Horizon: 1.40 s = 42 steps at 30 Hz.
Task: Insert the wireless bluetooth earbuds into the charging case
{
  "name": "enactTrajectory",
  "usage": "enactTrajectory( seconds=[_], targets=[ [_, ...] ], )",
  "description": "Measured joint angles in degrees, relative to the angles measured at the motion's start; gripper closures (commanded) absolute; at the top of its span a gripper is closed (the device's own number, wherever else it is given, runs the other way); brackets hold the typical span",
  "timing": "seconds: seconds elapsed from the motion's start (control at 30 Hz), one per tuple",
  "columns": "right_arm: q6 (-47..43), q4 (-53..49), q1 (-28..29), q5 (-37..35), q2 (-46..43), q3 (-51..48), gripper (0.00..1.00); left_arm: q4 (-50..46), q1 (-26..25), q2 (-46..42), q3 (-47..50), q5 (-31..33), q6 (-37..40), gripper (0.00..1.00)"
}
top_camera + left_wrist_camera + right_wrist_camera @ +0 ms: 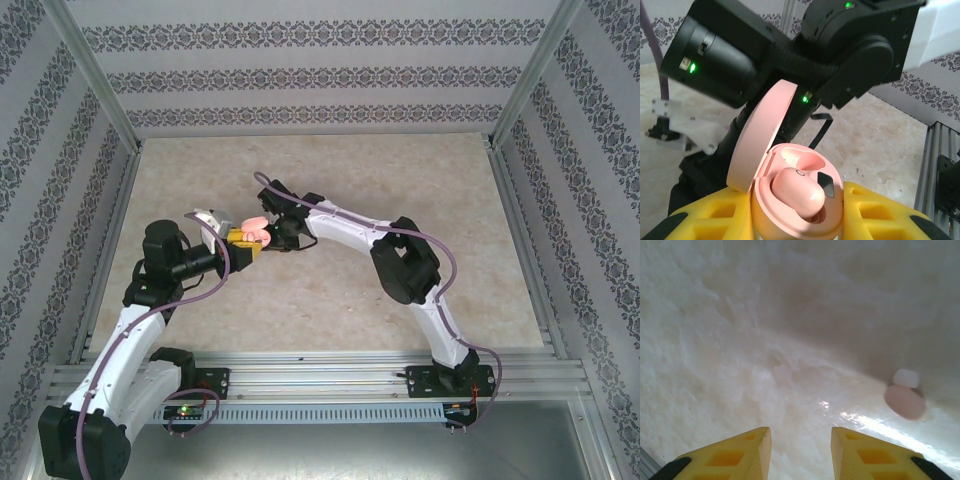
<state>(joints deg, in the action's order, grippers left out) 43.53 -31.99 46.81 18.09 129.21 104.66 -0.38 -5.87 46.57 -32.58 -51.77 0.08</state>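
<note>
A salmon-pink charging case (790,220) is held between the yellow fingers (880,212) of my left gripper (797,222), with its lid (760,135) swung open to the left. One pale pink earbud (797,192) sits in the near socket, not fully sunk; the far socket (802,159) is bare. In the top view the case (256,228) sits mid-table between my left gripper (246,250) and right gripper (284,238). My right gripper (801,442) is open above the table with nothing between its fingers. A second pale pink earbud (905,401), white-tipped, lies on the table ahead to its right.
The right arm's black wrist (850,50) hangs close above the open case. The marble-patterned table (400,170) is fenced by aluminium rails (300,365) and patterned walls.
</note>
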Motion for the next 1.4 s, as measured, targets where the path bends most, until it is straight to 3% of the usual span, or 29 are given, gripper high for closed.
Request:
enactTrajectory(
  seconds=[0.7,1.4],
  targets=[
    [6.1,4.83,-2.75,1.29,0.74,-5.97,0.6,-0.72,0.0,-0.39,0.24,0.04,0.0,0.7],
    [4.09,0.0,-5.6,0.22,4.37,0.61,0.6,-0.72,0.0,-0.28,0.87,0.66,0.0,0.7]
  ],
)
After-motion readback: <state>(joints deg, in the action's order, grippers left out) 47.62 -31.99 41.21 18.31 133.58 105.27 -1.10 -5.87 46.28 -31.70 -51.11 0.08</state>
